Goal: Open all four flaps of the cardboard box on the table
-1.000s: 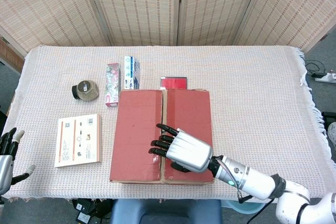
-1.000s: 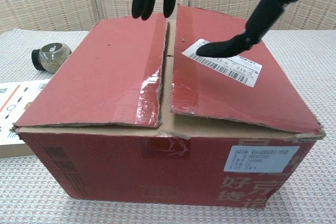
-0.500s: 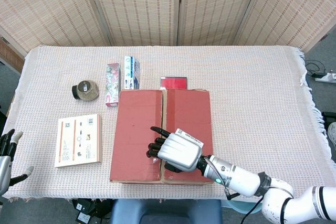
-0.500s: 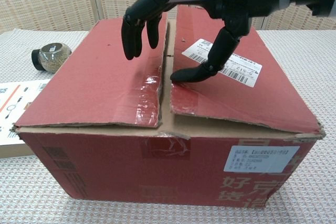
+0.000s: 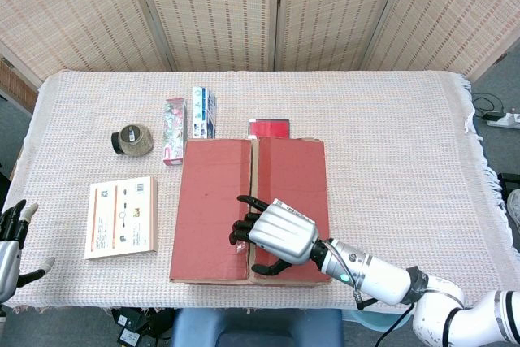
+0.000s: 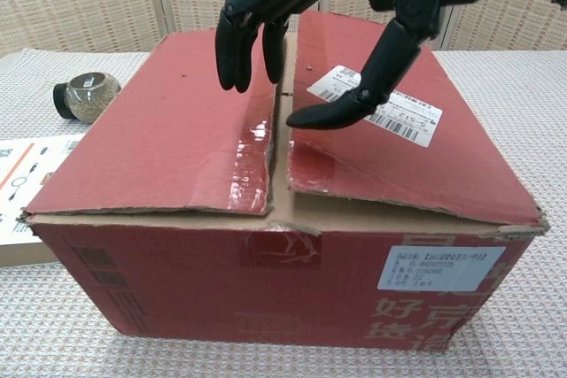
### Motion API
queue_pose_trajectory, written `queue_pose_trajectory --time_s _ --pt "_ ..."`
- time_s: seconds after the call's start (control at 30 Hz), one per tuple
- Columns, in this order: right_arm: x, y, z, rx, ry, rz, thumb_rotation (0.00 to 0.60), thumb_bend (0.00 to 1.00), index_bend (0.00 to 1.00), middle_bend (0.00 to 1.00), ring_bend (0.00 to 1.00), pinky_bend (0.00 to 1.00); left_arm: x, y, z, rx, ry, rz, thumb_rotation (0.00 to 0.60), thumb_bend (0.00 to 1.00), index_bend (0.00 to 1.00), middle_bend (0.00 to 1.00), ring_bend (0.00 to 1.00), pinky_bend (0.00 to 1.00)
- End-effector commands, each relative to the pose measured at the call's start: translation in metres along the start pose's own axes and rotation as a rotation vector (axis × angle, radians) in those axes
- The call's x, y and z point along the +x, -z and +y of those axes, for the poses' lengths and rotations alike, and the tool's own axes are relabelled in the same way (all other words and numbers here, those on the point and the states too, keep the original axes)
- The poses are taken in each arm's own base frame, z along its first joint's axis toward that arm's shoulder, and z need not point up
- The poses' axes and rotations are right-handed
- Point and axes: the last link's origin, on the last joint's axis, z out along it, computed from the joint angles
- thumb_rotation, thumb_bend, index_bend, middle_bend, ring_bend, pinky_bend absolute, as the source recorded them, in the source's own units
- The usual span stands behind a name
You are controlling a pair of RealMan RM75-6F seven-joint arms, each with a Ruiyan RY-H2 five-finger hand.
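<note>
Black-fingered and silver-backed, the right hand [image 5: 275,233] hovers over the seam of the cardboard box [image 5: 249,210], fingers [image 6: 237,50] spread and curled downward, holding nothing; its thumb reaches over the right flap [image 6: 390,139] near the shipping label [image 6: 376,104], the others hang above the left flap [image 6: 168,139]. Whether any fingertip touches the cardboard cannot be told. The left hand [image 5: 11,241] waits at the table's [image 5: 390,144] near left edge, fingers apart and empty. The box sits near the front edge, mid-table, long axis running away from the robot, seam along it. Cardboard this thin should be light and stiff but tearable; the slightly lifted inner edge of either flap at the seam looks the best purchase.
</note>
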Motion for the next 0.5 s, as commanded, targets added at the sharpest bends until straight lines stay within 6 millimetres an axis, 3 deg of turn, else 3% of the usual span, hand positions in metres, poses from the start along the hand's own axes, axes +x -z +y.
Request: queue_pose_trajectory --time_s 0.03,0.17,0.5 --pt "0.000 0.000 0.001 0.011 0.002 -0.001 0.306 0.20 0.34 0.34 0.33 0.00 0.000 0.000 0.001 -0.002 0.002 -0.002 0.600 0.23 0.00 0.00 0.00 0.00" --pt "-0.001 -0.003 0.000 0.028 0.013 -0.009 0.269 0.15 0.35 0.34 0.33 0.00 0.000 0.000 0.001 -0.004 0.004 -0.007 0.587 0.23 0.00 0.00 0.00 0.00" --pt "-0.013 -0.015 0.000 0.047 0.106 -0.042 0.269 0.13 0.38 0.35 0.34 0.00 -0.001 0.000 0.001 0.000 0.013 -0.024 0.505 0.22 0.00 0.00 0.00 0.00"
